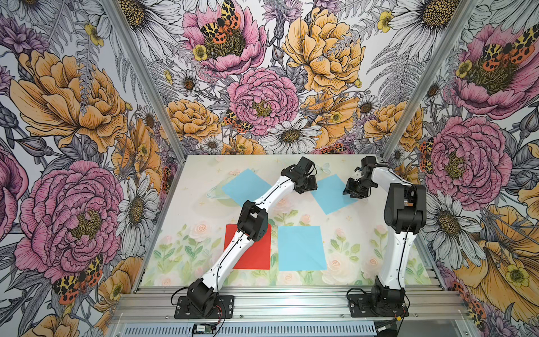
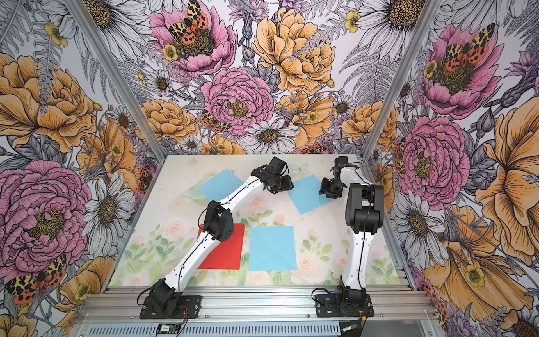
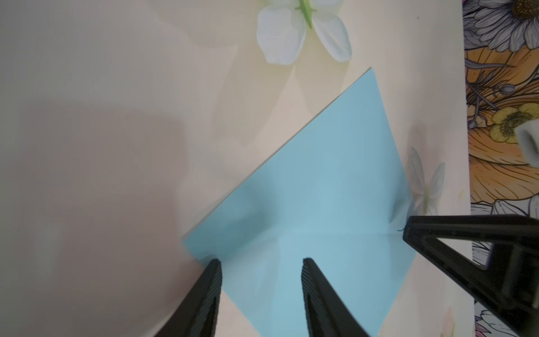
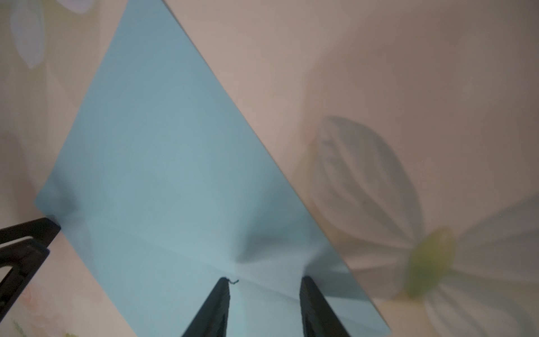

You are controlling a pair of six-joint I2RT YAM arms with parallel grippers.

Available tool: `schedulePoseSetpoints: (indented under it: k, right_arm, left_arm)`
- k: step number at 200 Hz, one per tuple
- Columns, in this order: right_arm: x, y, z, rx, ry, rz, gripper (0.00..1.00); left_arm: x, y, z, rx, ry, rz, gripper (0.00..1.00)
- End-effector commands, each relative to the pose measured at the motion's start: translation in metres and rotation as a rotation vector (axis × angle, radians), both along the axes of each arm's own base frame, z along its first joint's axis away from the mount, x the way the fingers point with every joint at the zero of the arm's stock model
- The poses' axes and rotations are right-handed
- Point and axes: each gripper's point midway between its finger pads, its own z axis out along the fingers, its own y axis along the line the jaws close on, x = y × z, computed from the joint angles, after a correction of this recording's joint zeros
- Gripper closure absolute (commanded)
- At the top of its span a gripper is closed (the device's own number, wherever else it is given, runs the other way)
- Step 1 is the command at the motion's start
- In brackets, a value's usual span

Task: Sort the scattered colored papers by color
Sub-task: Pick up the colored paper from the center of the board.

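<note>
In both top views, the white-and-black left arm (image 1: 271,192) hides the left side of the flat bright red square paper sheet (image 1: 259,253) and the near-right edge of the far-left light sky-blue square paper sheet (image 1: 245,183). You cannot tell whether sheets lie stacked there. In the right wrist view, the pale printed butterfly (image 4: 364,181) is blurred.

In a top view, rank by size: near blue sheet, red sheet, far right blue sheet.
1. near blue sheet and red sheet: alike; left arm hides part of red.
2. far right blue sheet: looks smaller, but farther.
</note>
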Motion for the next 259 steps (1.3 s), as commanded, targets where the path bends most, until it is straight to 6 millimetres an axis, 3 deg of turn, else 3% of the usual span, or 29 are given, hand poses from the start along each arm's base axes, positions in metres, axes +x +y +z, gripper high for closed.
schedulePoseSetpoints:
  k: [1,40,74,99,167,220,259]
  right_arm:
    - [-0.011,0.002,-0.014,0.023,0.045,0.006,0.57]
    - [-0.011,0.005,-0.012,0.035,0.041,0.007,0.57]
    - [-0.013,0.005,-0.012,0.039,0.046,0.005,0.57]
    - [-0.014,0.006,-0.012,0.044,0.047,0.007,0.57]
    - [-0.015,0.004,-0.007,0.048,0.041,-0.002,0.57]
    - [-0.015,0.002,-0.007,0.06,0.04,-0.006,0.57]
    - [-0.012,0.002,-0.004,0.07,0.031,-0.009,0.57]
  left_arm:
    - [0.012,0.024,-0.007,0.13,-0.065,0.047,0.52]
    - [0.021,0.035,-0.014,0.162,-0.083,0.057,0.52]
    - [0.028,0.039,-0.008,0.213,-0.151,0.025,0.51]
    - [0.03,0.041,-0.017,0.202,-0.135,0.014,0.5]
    - [0.011,0.013,-0.05,0.034,0.003,-0.062,0.5]
    - [0.002,0.01,-0.054,0.042,0.025,-0.075,0.5]
    - [-0.015,0.0,-0.057,0.071,0.034,-0.119,0.5]
